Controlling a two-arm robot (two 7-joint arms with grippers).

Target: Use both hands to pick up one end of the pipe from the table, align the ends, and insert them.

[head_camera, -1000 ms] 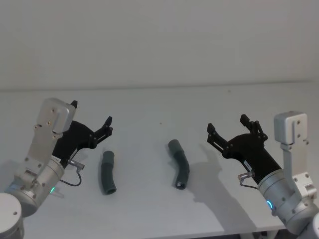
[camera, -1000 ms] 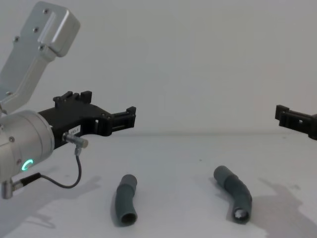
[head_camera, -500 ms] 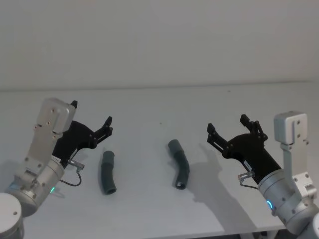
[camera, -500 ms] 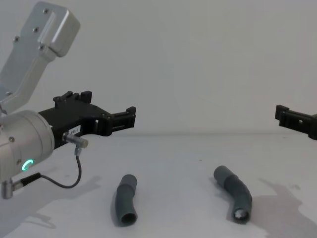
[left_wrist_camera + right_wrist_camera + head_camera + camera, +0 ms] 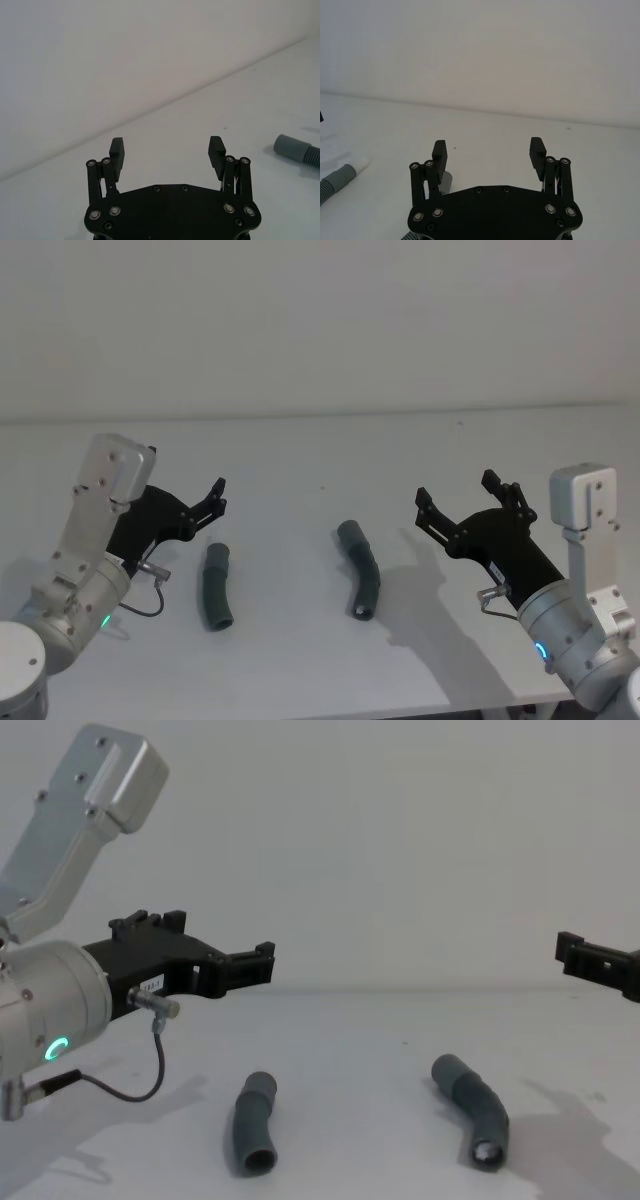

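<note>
Pipe piece 1 [image 5: 215,587] lying flat on desk [image 5: 300,455], over toward left edge. Pipe piece 2 [image 5: 361,568] roughly mid-desk. Both bent ribbed bits sit closer to near edge, well apart, ends not joined. Left gripper [image 5: 185,470] hangs above desk just beside far end of piece 1, jaws apart, nothing in them. Right gripper [image 5: 456,492] hangs toward right edge, near piece 2 but not touching, jaws wide apart too, empty.

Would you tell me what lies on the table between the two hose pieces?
Nothing: in the head view, bare table separates the left hose piece from the right hose piece.
</note>
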